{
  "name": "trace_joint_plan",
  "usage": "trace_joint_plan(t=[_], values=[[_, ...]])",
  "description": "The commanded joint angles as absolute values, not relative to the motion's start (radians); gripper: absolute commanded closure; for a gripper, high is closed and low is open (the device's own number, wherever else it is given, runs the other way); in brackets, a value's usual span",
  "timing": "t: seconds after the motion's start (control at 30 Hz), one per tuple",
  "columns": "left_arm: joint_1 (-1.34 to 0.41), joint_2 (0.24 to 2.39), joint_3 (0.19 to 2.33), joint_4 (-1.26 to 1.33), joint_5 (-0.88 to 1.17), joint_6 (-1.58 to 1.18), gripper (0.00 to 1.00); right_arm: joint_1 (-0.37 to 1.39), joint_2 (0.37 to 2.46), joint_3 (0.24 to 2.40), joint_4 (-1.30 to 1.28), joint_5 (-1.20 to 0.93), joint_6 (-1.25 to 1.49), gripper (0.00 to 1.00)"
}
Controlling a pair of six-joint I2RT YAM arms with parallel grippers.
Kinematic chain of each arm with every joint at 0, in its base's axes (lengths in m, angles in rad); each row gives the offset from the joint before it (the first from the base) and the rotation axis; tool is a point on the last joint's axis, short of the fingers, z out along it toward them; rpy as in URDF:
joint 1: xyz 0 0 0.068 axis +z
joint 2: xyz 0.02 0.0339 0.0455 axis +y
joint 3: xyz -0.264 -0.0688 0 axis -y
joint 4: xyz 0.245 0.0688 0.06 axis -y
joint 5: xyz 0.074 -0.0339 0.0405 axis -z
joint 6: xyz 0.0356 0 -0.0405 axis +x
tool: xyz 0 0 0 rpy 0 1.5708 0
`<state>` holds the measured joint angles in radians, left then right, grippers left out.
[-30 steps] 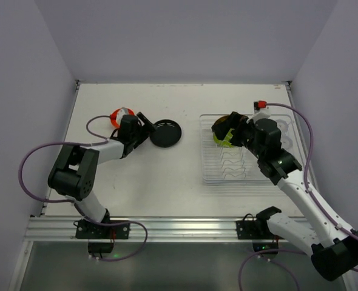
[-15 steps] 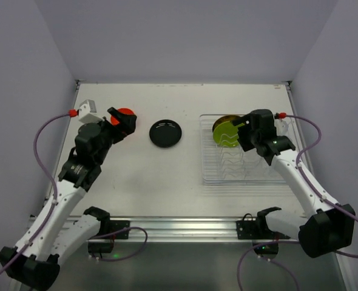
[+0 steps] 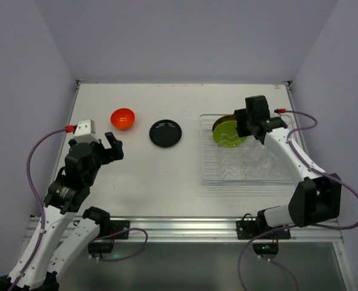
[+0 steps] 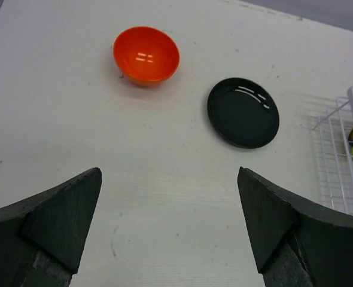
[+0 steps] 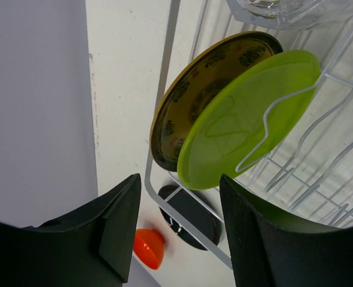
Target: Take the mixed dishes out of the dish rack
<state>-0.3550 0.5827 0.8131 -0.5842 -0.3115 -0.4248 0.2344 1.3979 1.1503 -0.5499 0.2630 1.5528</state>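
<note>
White table [image 3: 167,176]: lime plate [image 5: 248,113] beyond right jaws.

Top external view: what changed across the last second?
The left hand pulled back from the orange bowl toward the near edge, open and empty. The right hand came down by the lime green plate in the dish rack, closing. The bowl, black plate and green plate stayed put.

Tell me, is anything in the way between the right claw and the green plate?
No other dish is. The half-open right gripper faces the lime green plate directly. Only a thin white wire divider of the dish rack crosses the plate's face, and the patterned plate stands right behind it.
</note>
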Motion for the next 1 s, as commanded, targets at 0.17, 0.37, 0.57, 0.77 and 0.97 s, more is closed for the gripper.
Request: trace_joint_plan(t=[0.17, 0.37, 0.57, 0.77, 0.97], values=[[-0.356, 0.537, 0.782, -0.549, -0.304, -0.367, 0.00, 0.230, 1.482, 1.210, -0.601, 0.275, 1.652, 0.52], [-0.356, 0.523, 0.770, -0.532, -0.279, -0.362, 0.00, 0.229, 1.552, 1.236, -0.601, 0.275, 1.657, 0.55], [-0.356, 0.517, 0.767, -0.529, -0.278, -0.362, 0.00, 0.229, 1.572, 1.239, -0.601, 0.246, 1.675, 0.61], [-0.356, 0.517, 0.765, -0.526, -0.267, -0.360, 0.00, 0.227, 1.591, 1.249, -0.624, 0.221, 1.712, 0.71], [-0.356, 0.502, 0.764, -0.528, -0.273, -0.362, 0.00, 0.216, 1.606, 1.232, -0.630, 0.157, 1.736, 0.88]])
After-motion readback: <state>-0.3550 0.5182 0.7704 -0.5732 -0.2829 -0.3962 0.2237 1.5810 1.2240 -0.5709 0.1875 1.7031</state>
